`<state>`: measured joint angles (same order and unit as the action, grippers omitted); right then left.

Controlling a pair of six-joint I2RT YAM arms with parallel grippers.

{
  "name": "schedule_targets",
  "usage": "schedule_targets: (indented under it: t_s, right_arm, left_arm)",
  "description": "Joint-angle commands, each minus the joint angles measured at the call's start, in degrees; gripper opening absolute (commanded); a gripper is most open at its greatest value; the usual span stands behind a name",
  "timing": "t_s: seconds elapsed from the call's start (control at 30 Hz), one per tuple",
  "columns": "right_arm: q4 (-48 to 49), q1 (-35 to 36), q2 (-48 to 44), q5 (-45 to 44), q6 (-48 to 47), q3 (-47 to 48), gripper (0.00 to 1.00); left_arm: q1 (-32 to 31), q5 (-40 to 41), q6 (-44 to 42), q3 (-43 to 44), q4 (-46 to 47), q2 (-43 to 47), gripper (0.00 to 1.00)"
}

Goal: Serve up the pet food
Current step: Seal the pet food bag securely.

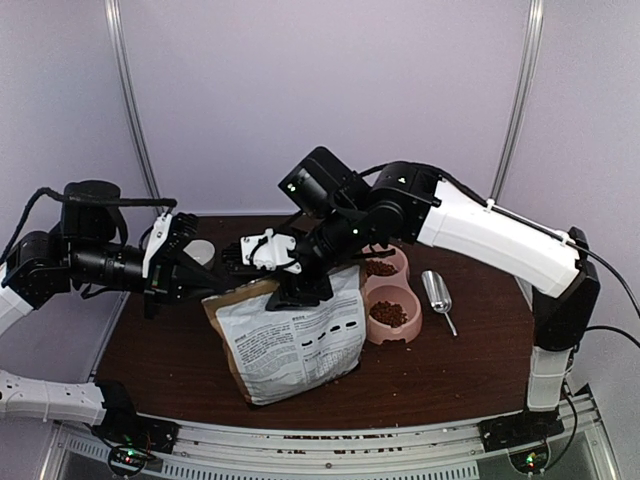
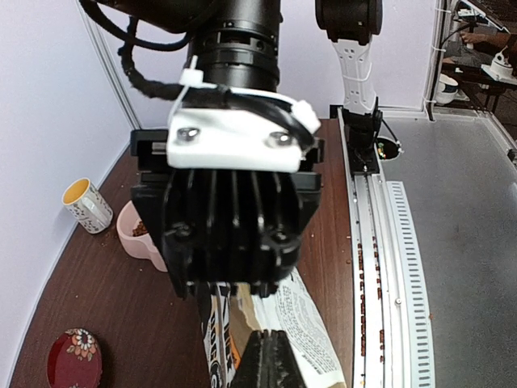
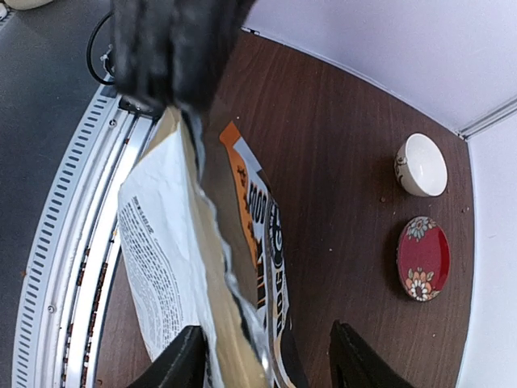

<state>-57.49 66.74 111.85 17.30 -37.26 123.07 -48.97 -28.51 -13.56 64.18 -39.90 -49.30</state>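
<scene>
Seems mostly served, with small round brown kibble pellets [image 1: 388, 314] in a pink plastic double bowl [image 1: 400, 336] right of the counter's centre. Remains, probably, to release the tall tan paper bag [image 1: 295, 345] by the front edge, clamped at its top in the left gripper [image 2: 268, 360] and straddled by the wide-spread right gripper [image 3: 271, 360].
</scene>
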Motion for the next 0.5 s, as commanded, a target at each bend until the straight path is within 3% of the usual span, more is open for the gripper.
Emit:
schedule_targets:
  t_s: [0.0,0.07,0.13,0.23,0.47]
  right_arm:
    - [-7.01,-1.32,1.53,-0.86,0.6,0.93,0.51]
    - [-8.29,-1.43,2.63,-0.36,0.62,1.88,0.39]
    - [-9.05,-1.58,3.42,-0.49,0.65,2.5,0.2]
    - [-9.28,-1.68,3.48,-0.6,0.61,2.45,0.03]
    - [-7.04,-2.75,0.64,0.71,0.95,0.42,0.0]
  left_arm:
    - [-0.2,-0.15,-0.13,-0.32,3.14,0.79,0.0]
    - [-0.25,-0.26,-0.1,-0.37,3.09,0.92,0.0]
    - [-0.23,-0.24,-0.15,-0.39,3.17,1.03,0.0]
    - [-0.17,0.06,-0.15,-0.6,3.23,1.09,0.0]
    - [-0.16,0.6,-0.15,-0.9,3.21,1.54,0.0]
